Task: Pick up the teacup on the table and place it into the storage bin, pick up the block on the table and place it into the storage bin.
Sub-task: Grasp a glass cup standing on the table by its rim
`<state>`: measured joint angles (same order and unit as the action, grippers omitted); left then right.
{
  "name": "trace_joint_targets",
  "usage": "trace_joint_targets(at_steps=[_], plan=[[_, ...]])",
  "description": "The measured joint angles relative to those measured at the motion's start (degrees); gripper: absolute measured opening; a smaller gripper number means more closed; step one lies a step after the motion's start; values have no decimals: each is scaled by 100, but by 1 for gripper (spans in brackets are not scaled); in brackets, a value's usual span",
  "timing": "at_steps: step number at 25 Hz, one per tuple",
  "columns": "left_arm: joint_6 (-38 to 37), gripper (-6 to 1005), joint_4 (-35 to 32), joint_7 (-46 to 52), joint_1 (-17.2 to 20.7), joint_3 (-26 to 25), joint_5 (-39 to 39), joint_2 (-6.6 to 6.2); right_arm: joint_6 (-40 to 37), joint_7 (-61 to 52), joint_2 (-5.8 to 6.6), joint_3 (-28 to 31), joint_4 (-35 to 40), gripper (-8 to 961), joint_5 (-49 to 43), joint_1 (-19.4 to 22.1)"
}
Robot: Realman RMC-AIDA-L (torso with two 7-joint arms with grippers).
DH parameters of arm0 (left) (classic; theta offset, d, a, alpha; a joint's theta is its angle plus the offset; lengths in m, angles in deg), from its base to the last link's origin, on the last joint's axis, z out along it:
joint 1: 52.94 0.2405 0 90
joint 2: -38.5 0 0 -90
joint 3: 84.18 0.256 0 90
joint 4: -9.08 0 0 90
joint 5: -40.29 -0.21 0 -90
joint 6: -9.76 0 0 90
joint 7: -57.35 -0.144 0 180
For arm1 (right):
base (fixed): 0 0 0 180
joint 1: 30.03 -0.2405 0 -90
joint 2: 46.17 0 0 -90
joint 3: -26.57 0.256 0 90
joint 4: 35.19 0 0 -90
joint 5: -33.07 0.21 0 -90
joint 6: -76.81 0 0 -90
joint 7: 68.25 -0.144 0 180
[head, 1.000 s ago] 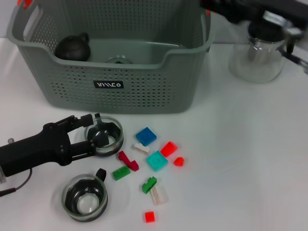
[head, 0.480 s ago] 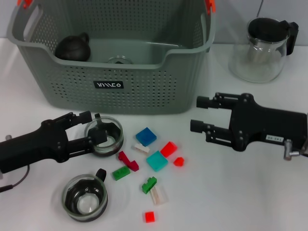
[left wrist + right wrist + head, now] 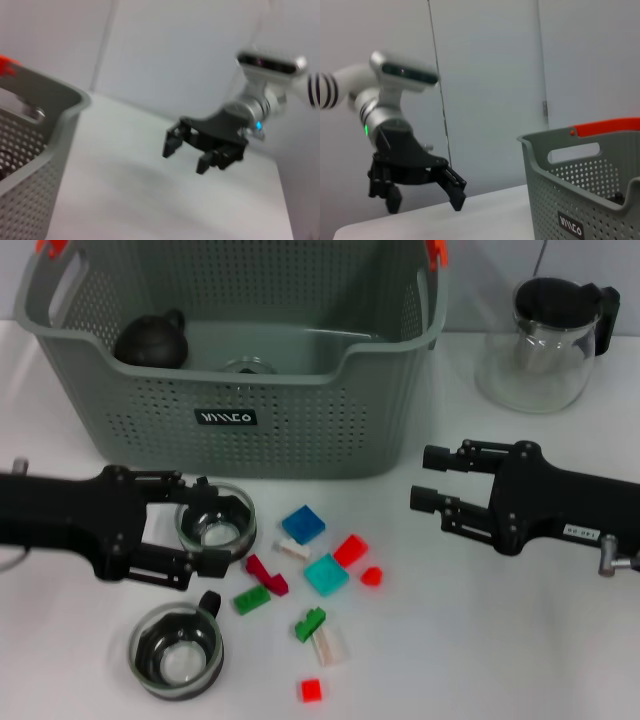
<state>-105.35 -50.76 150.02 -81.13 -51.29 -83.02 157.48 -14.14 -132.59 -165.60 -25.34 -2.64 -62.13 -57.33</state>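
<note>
Head view. Storage bin [image 3: 235, 390]: grey-green perforated plastic, cut-out handles, orange clips, black label; upper left and centre of frame, long axis running left to right. Inside it, a dark round teapot [image 3: 150, 340] at the left end. Glass pitcher [image 3: 545, 340], black lid, upper right, apart from the bin.

Teacup [image 3: 215, 525]: clear glass, round, upright, mouth up; just below the bin's front wall, left of centre. Left gripper [image 3: 200, 525]: black, entering from the left edge, fingers spread well above the teacup. Second glass cup [image 3: 178, 648] lower left, upright.

Blocks, small plastic, scattered at centre: blue block [image 3: 303, 524], teal block [image 3: 326, 574], red block [image 3: 350, 549], green block [image 3: 310, 623], others smaller.

Right gripper [image 3: 432, 480]: black, right of centre, fingers spread, pointing left, holding nothing.

Left wrist view. Bin corner at left edge; right gripper [image 3: 187, 152] at centre, spread.

Right wrist view. Bin at right; left gripper [image 3: 422, 197] at left, spread.
</note>
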Motion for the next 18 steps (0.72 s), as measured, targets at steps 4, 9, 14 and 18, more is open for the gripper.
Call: trace_joint_targets(at_steps=[4, 9, 14, 18], plan=[[-145, 800, -1518, 1161, -325, 1037, -205, -5, 38, -13, -5, -1, -6, 513, 0, -8], [-105, 795, -2389, 2074, -825, 2076, -1170, 70, 75, -47, -8, -4, -12, 517, 2, 16], [-60, 789, -2475, 2570, -1334, 2949, -2340, 232, 82, -88, 0, 2, -13, 517, 26, 18], [73, 785, -2644, 2699, -1488, 3316, -3068, 471, 93, -152, 0, 4, -13, 517, 34, 3]])
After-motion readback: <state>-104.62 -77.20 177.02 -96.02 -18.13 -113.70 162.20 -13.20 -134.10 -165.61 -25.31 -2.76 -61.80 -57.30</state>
